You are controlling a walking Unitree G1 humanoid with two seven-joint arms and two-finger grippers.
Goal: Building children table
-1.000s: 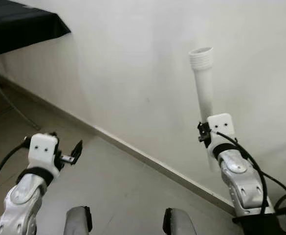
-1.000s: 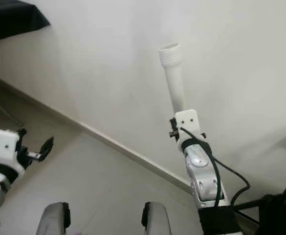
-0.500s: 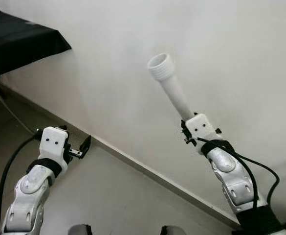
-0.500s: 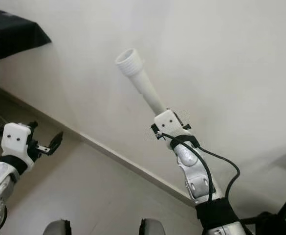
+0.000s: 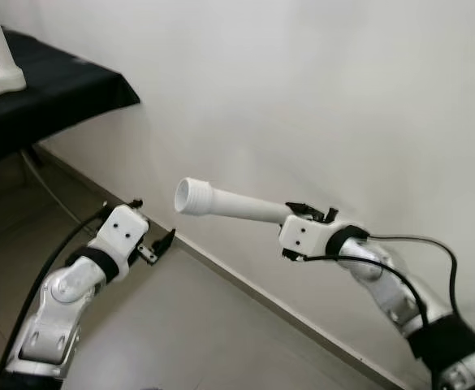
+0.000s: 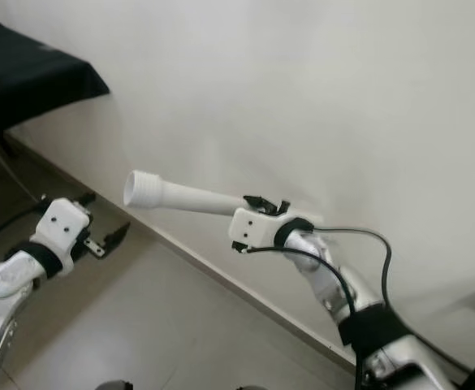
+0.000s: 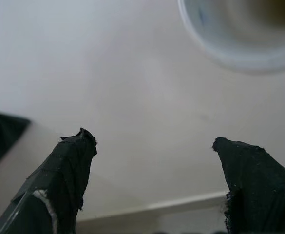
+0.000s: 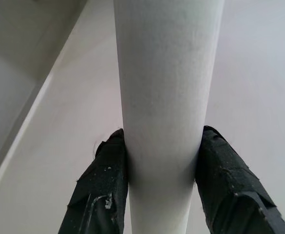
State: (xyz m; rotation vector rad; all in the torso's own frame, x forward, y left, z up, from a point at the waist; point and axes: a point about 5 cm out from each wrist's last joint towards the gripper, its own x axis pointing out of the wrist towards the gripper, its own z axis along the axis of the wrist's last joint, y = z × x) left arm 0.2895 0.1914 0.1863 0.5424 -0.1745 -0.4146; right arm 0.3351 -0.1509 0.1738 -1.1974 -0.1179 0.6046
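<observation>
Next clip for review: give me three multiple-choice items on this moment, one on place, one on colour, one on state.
1. Where does the threaded end of the white table leg point?
A. Toward the robot's left side
B. Straight up
C. Down at the floor

2. What colour is the cloth on the table by the wall?
A. Red
B. Black
C. Yellow

3. How is the left hand?
A. Shut on the leg
B. Shut on a cable
C. Open, holding nothing

Answers:
1 A: the leg lies almost level in the right hand, its ribbed mouth toward the left arm.
2 B: the draped cloth is black.
3 C: its fingers stand apart in the left wrist view, with only wall and floor between them.
</observation>
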